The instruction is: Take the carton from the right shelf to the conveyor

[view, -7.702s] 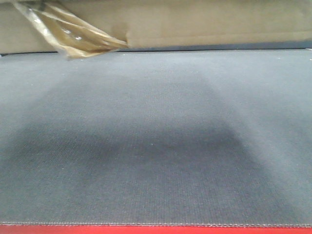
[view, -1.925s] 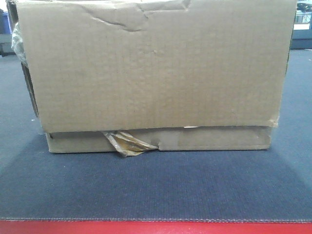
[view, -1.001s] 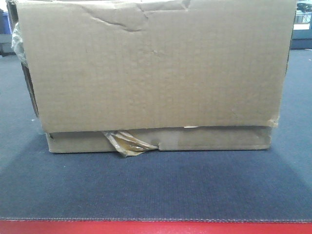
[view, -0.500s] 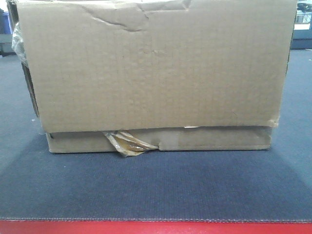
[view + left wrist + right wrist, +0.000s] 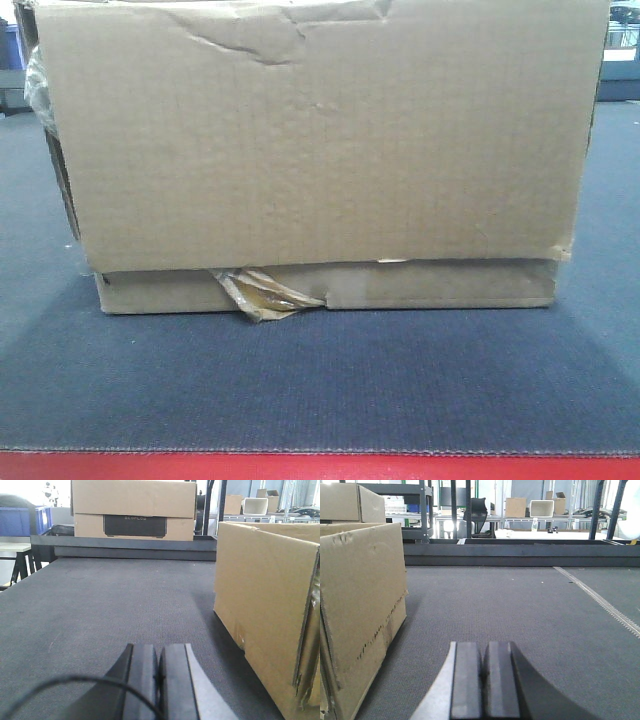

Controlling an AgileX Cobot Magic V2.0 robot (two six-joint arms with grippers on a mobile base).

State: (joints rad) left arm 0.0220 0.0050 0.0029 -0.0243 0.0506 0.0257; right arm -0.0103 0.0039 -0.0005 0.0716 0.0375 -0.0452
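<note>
On the conveyor (image 5: 320,390) the carton (image 5: 320,150) sits flat, long axis across belt, betw. both arms: right of left gripper (image 5: 159,672), left of right gripper (image 5: 484,672). Both closed, empty, abt equally near.

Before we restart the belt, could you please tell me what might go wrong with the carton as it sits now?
1. The loose tape tuft hangs from the carton onto the conveyor; it might snag once the belt runs.
2. The carton's top edge is creased, so the wall may buckle if squeezed again.
3. The left gripper and right gripper, jaws shut, sit low on either side of the carton; they could clip it when withdrawing.
</note>
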